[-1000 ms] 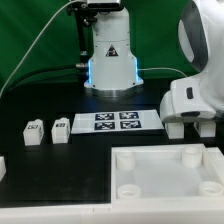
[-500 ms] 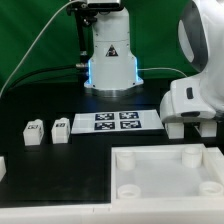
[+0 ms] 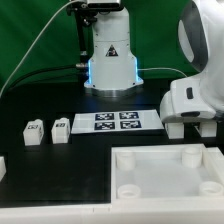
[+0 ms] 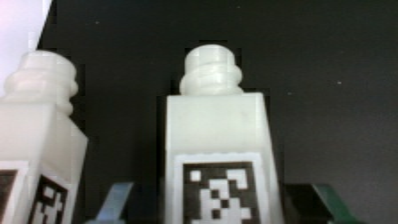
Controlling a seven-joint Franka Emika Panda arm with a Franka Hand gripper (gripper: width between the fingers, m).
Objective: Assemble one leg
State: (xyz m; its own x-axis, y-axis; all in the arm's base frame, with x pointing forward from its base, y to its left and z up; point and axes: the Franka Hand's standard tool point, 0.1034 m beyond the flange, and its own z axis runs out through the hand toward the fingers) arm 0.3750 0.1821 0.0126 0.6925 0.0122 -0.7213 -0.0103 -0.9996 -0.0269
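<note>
In the wrist view a white leg (image 4: 217, 130) with a knobbed end and a black-and-white marker lies between my fingers. My gripper (image 4: 226, 200) is open, with a dark gap between each finger and the leg. A second leg (image 4: 36, 120) lies close beside the first. In the exterior view my gripper (image 3: 190, 122) is low over the table at the right, with two white legs (image 3: 174, 127) (image 3: 205, 128) showing under the hand; the fingers are hidden there. Two more legs (image 3: 34, 132) (image 3: 60, 129) stand at the left.
The marker board (image 3: 115, 121) lies in the middle in front of the robot base (image 3: 110, 60). The large white square panel (image 3: 165, 170) with round corner sockets fills the front right. A white edge (image 3: 2, 167) shows at the far left.
</note>
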